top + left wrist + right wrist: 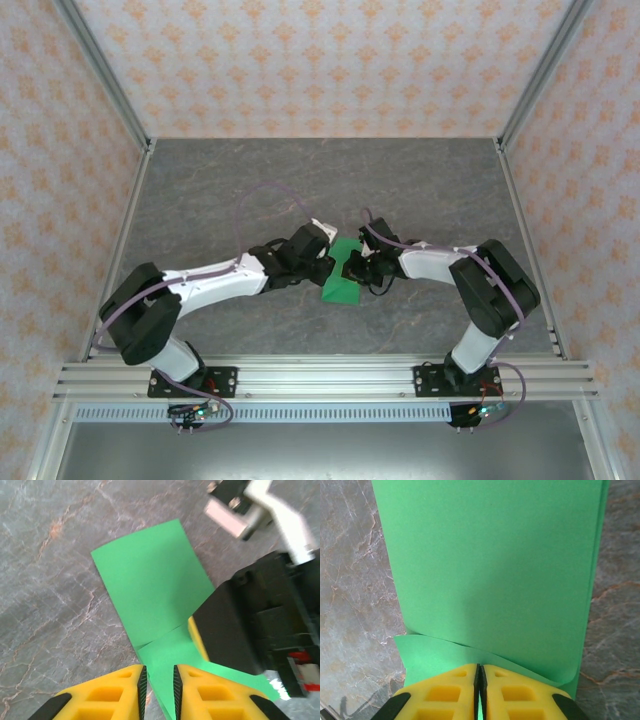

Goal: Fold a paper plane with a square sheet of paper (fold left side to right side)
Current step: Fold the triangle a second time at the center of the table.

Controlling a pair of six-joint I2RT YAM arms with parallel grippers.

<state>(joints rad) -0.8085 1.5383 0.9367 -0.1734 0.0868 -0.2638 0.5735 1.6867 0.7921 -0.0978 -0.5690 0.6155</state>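
Note:
The square sheet of paper (340, 286) is bright green and lies half folded over on the grey table, between both grippers. In the right wrist view its upper layer (490, 560) curls over a lower layer, and my right gripper (479, 670) is shut on the near edge, with a sliver of green in the slit. In the left wrist view my left gripper (159, 672) is open, its yellow fingers slightly apart well above the paper (150, 580). The right gripper's black body (250, 620) sits on the paper's right side. From above, the left gripper (325, 268) and right gripper (352, 268) nearly meet.
The grey marbled table (300, 180) is walled by patterned panels and aluminium posts. An aluminium rail (320, 378) carrying both arm bases runs along the near edge. Purple cables loop above the arms.

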